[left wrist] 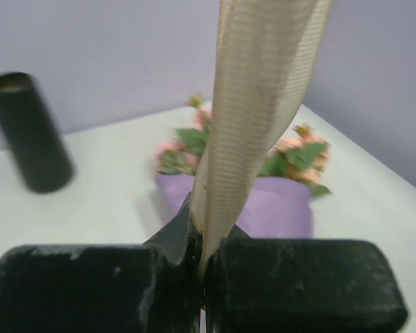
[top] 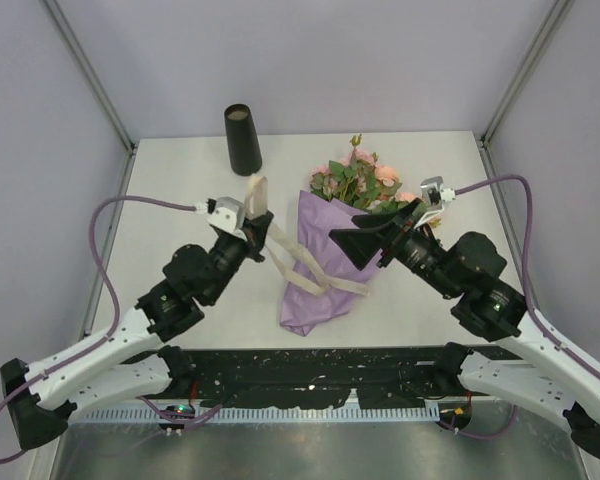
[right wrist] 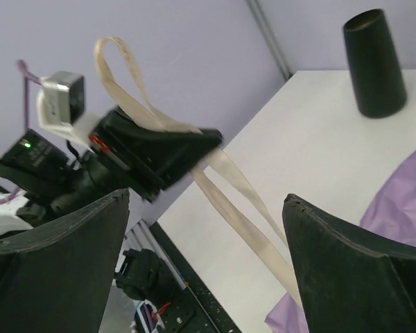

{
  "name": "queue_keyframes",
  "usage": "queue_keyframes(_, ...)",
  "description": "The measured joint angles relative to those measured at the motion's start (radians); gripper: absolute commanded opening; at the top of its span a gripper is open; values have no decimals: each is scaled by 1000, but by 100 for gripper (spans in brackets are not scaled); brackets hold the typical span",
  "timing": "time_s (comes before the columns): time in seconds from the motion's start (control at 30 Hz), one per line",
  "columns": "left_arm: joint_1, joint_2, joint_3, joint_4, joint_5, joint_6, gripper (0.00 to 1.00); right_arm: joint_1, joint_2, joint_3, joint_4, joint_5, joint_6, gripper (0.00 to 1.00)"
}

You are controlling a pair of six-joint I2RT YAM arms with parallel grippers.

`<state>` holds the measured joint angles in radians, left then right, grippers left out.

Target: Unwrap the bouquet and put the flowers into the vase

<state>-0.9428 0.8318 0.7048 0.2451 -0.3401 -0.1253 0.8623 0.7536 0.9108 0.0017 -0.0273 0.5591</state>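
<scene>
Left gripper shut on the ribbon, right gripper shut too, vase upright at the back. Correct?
No: the right gripper is open, spread wide in the right wrist view. Left gripper is shut on the ribbon; vase is upright at the back.

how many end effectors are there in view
2: the left end effector sits left of the bouquet, shut on the cream ribbon; the right end effector hangs open by its purple paper.
</scene>
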Motion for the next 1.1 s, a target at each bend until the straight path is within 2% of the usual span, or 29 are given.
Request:
queue_keyframes(0.07,36,-19,71,-69,-106,37,0,0,-45,-21,-23,63,-7,95)
queue_keyframes(0.17,159,-24,214,-190,-230,78,0,0,-100,-51,-59,158,-11,95)
queue_keyframes(0.33,441,1,415,-373,-327,79,0,0,-127,-91,-111,269,-15,95)
queue_keyframes(0.4,510,30,482,-428,-351,86,0,0,-125,-94,-132,289,-21,95)
queue_keyframes(0.53,616,130,647,-513,-370,103,0,0,-124,-98,-159,332,-29,96)
queue_keyframes(0.67,660,216,698,-559,-379,111,1,0,-118,-130,-176,403,13,96)
queue_keyframes(0.77,663,264,652,-586,-348,94,16,0,-105,-172,-207,470,79,95)
queue_keyframes(0.93,664,391,496,-678,-214,20,56,0,-70,-217,-269,541,177,95)
queue_keyframes(1.0,664,450,468,-727,-169,-10,69,0,-68,-237,-282,549,198,96)
queue_keyframes(1.07,664,496,443,-770,-124,-50,88,0,-68,-250,-291,550,214,96)
queue_keyframes(1.1,664,506,429,-788,-105,-74,93,0,-68,-254,-291,552,222,95)
